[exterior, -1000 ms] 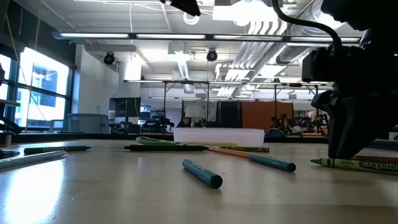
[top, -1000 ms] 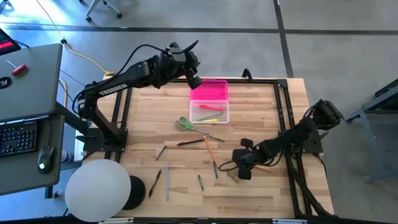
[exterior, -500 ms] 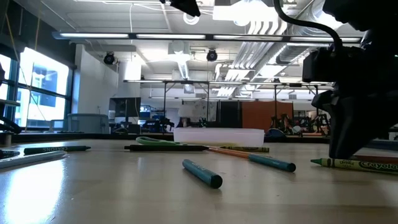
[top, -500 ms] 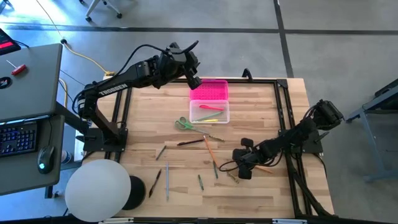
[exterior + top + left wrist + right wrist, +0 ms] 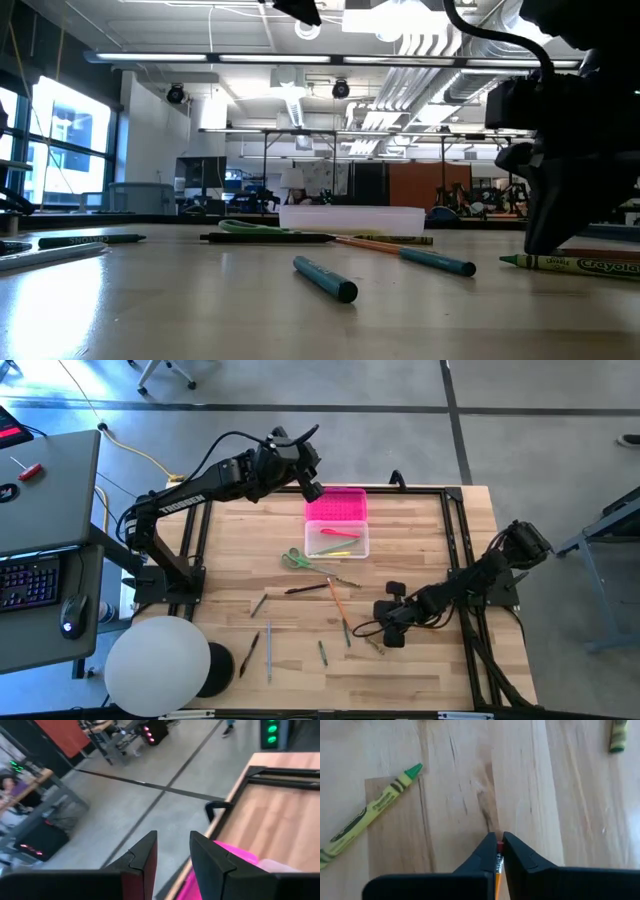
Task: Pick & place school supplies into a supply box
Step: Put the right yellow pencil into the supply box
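**Right gripper now pinched on a pencil**

Your right gripper [image 5: 384, 628] sits low at the near right part of the table [image 5: 420, 560], and its fingers [image 5: 516, 854] have come together since a second ago, when they stood apart. In the right wrist view they now pinch the red eraser end of a yellow pencil [image 5: 498, 859] between their tips. The arm itself has hardly moved; in the low view the gripper [image 5: 548, 225] stands on the wood much where it did, only a touch shifted.

Just beside that gripper lies a green crayon [image 5: 366, 816], apart from the fingers and not touched. Farther toward the middle of the table from it lie the other loose supplies: the scissors [image 5: 296, 560], an orange pencil [image 5: 337, 600] and several dark pens, all where they were.

The box [image 5: 337, 540] lies well beyond the right gripper, at the far side, its pink lid [image 5: 338, 505] open behind the clear base, with a few supplies already inside.

Your left gripper [image 5: 311, 488] hangs at the far left corner of the lid, unchanged, fingers [image 5: 145, 855] parted with nothing between them.
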`<control>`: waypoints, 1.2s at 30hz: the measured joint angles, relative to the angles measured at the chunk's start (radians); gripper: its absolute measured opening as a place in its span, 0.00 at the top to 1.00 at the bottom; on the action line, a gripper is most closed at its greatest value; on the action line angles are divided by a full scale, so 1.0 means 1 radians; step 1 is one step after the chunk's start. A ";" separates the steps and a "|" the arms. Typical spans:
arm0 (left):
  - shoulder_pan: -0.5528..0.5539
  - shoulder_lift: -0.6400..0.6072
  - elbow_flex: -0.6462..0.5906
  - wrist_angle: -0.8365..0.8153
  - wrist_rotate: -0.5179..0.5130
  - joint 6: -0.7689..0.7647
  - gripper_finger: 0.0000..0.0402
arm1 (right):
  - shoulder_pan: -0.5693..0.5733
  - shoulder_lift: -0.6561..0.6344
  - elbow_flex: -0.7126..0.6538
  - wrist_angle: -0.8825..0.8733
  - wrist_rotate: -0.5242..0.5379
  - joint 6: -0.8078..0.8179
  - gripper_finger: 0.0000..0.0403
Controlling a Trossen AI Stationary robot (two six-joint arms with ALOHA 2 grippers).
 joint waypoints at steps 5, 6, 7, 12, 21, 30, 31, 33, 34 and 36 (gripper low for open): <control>0.000 0.000 0.000 0.010 -0.078 0.032 0.63 | -0.044 0.004 0.055 -0.011 0.052 -0.115 0.99; 0.000 0.000 0.000 0.011 -0.093 0.037 0.63 | -0.059 0.004 0.074 -0.014 0.061 -0.150 0.99; 0.000 0.000 0.000 0.010 -0.105 0.044 0.63 | -0.076 0.004 0.093 -0.017 0.069 -0.187 0.99; 0.000 0.000 0.000 0.009 -0.121 0.064 0.63 | -0.189 0.003 0.226 -0.110 0.080 -0.406 1.00; 0.000 -0.010 0.001 0.010 -0.478 0.143 0.63 | -0.446 0.037 0.458 -0.083 0.069 -0.884 1.00; 0.015 -0.035 0.002 -0.013 -0.487 0.147 0.63 | -0.588 0.276 0.643 -0.011 -0.013 -1.127 1.00; 0.014 -0.035 0.002 -0.017 -0.475 0.147 0.63 | -0.598 0.299 0.662 -0.011 -0.042 -1.128 1.00; 0.014 -0.034 0.002 -0.031 -0.468 0.147 0.63 | -0.613 0.341 0.696 -0.007 -0.096 -1.128 1.00; 0.013 -0.034 0.002 -0.039 -0.468 0.145 0.63 | -0.618 0.358 0.710 -0.007 -0.113 -1.128 1.00; 0.014 -0.034 0.002 -0.059 -0.469 0.134 0.63 | -0.624 0.386 0.733 -0.005 -0.115 -1.130 1.00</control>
